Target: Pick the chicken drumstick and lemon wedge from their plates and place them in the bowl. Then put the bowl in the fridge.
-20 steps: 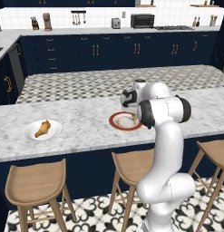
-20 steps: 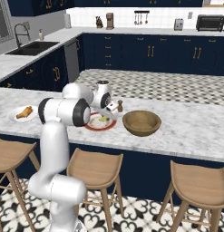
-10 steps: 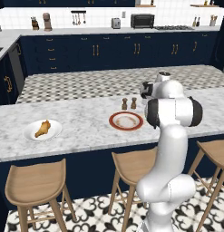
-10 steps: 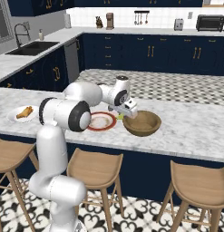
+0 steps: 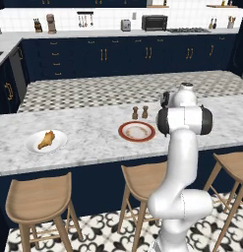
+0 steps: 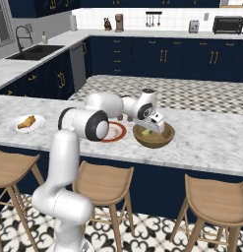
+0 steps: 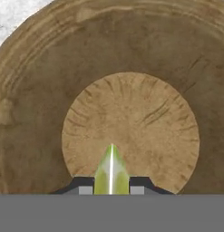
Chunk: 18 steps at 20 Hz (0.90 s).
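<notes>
My gripper [image 7: 111, 186] is shut on the lemon wedge [image 7: 111, 168], a pale yellow-green sliver that points down at the tan floor of the wooden bowl [image 7: 131, 68]. From the right base view the gripper [image 6: 151, 128] hangs just inside the bowl [image 6: 162, 140] on the island counter. Left of the bowl lies the red-rimmed plate [image 6: 116, 133] [image 5: 136, 131], bare. The chicken drumstick [image 5: 46, 139] [image 6: 27, 121] lies on the white plate [image 5: 34, 147] [image 6: 17, 127] far to the left. The fridge is out of view.
Two small brown pepper shakers [image 5: 139, 112] stand just behind the red-rimmed plate. Wooden stools [image 5: 40, 198] line the near side of the marble island [image 5: 93, 128]. Navy cabinets and a back counter with a toaster oven [image 5: 154, 22] run along the far wall.
The arm has swung right from above the red-rimmed plate to over the bowl, carrying the lemon wedge. The drumstick and both plates have stayed put.
</notes>
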Tool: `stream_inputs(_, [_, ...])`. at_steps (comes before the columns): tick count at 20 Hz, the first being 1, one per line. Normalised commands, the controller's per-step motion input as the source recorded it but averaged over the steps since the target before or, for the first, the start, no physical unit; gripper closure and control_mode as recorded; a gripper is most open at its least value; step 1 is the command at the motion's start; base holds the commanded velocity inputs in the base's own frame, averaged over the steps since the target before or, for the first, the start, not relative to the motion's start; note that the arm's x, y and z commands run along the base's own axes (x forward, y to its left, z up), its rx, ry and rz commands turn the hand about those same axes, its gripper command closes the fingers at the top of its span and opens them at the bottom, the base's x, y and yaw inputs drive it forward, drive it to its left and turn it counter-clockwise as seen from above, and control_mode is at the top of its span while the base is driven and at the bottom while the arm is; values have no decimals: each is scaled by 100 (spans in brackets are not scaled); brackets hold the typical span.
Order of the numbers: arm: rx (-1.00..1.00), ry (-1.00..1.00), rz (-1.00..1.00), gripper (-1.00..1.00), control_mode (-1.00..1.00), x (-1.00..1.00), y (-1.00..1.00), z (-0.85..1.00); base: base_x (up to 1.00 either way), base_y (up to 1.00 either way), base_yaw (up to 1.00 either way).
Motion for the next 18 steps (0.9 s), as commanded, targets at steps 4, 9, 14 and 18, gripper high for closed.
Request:
stream_inputs(4, [0, -1, 3, -100, -100, 0, -3, -44, 0, 0, 0])
stream_inputs(9, [-1, -1, 3, -100, -100, 10, 0, 1, 0, 0, 0])
stream_inputs(14, [-3, -1, 4, -100, -100, -4, 19, 50, 0, 0, 0])
stream_inputs(18, [0, -1, 11, -100, -100, -73, 89, 67, 0, 0, 0])
